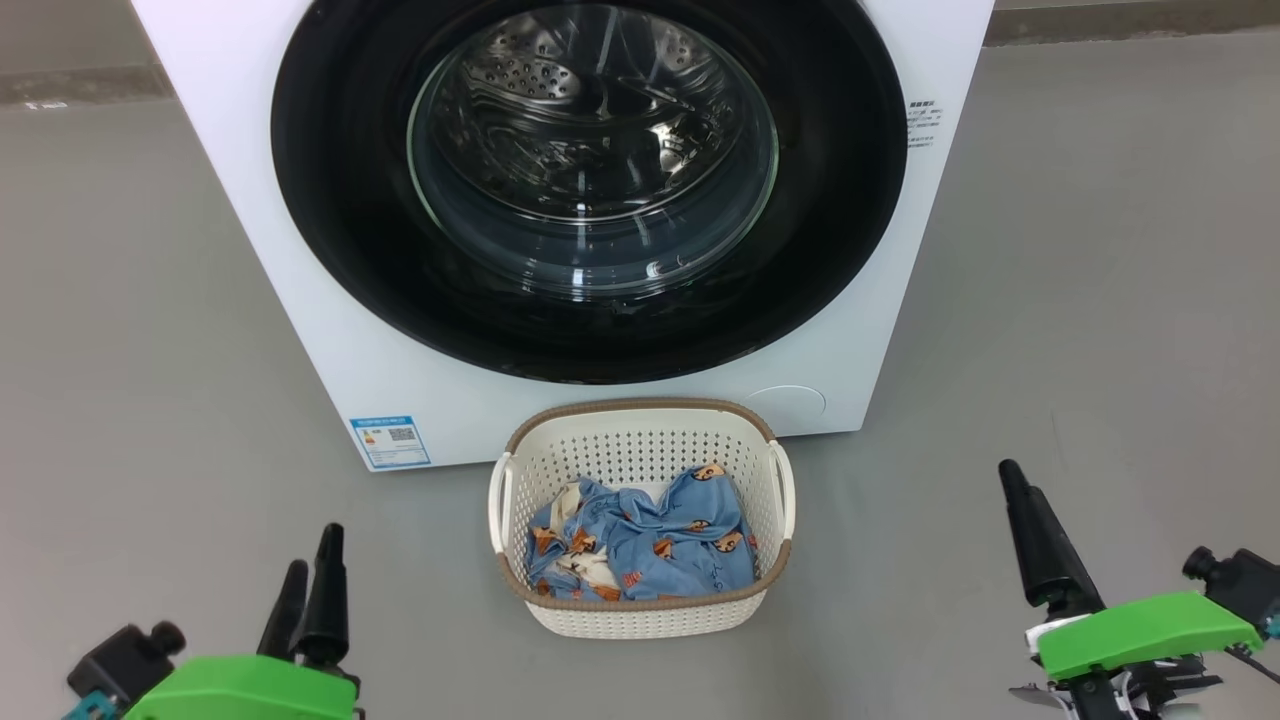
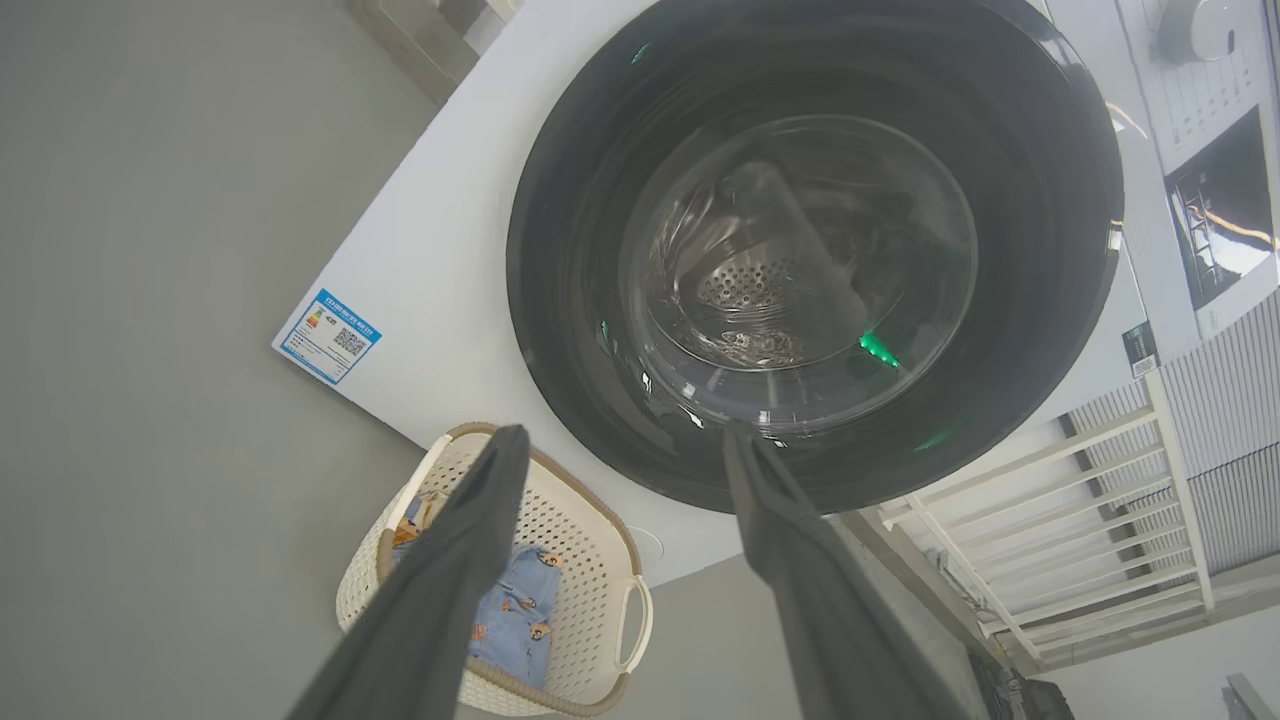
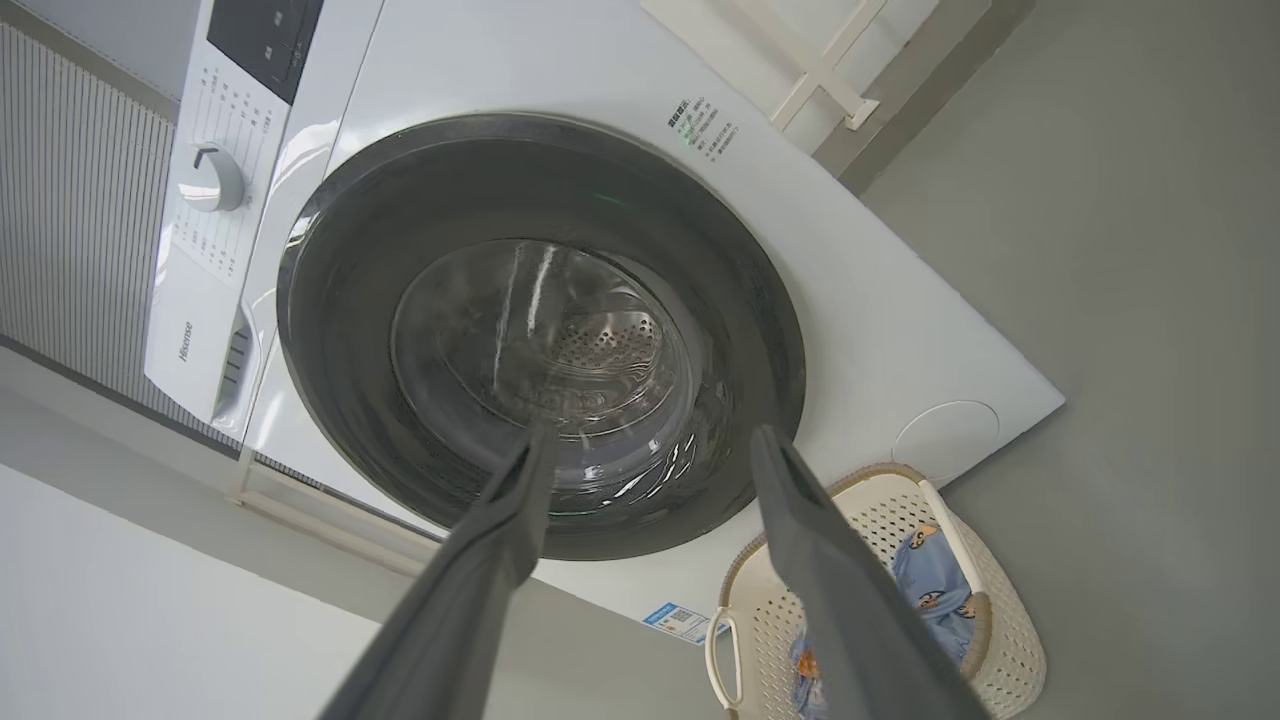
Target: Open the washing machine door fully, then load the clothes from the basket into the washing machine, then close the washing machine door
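The washing machine (image 1: 330, 330) is a big white box at 12 o'clock in the head view. It stands on a grey floor (image 1: 150, 350). The washing machine door (image 1: 830, 200) is round, with a wide black shiny rim and clear glass in the middle. The door is shut flat on the front of the machine. Through the glass you can see the steel drum (image 1: 590, 130) with its little holes. A blue sticker (image 1: 391, 441) sits on the white front, at 8 o'clock from the door.

The basket (image 1: 640, 445) stands on the floor just in front of the machine, at 6 o'clock from the door. It is cream-white with holes in its sides and a brown rim. The clothes (image 1: 660, 545) lie crumpled inside the basket. They are light blue with little orange-brown animals.

The left claw (image 1: 312, 547) is at 7 o'clock in the head view, well apart from the basket. In the left wrist view its 2 dark fingers stand wide apart with nothing between them, so it is open and empty.

The right claw (image 3: 652, 440) is at 4 o'clock in the head view, also well apart from the basket. In the right wrist view its 2 fingers are spread apart too and hold nothing. Both claws point up at the door and touch nothing.
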